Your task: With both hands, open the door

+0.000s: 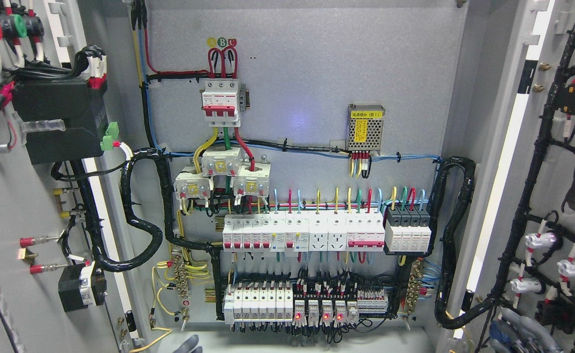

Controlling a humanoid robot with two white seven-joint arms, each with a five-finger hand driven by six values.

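The cabinet's two doors stand swung wide. The left door (17,206) fills the left edge, showing its inner side with a black box and wiring. The right door (557,196) fills the right edge with black cable looms and white lamp backs. A small grey part of my left hand (189,344) pokes up at the bottom edge, below the cabinet floor and touching neither door. Grey-blue rounded shapes (513,336) at the foot of the right door look like part of my right hand; most of it is cut off.
Inside, the back panel (317,73) carries a red-white main breaker (221,100), a metal power supply (365,128), rows of white breakers (302,234) and relays with red lights (317,311). Thick black conduits (457,235) loop at both sides.
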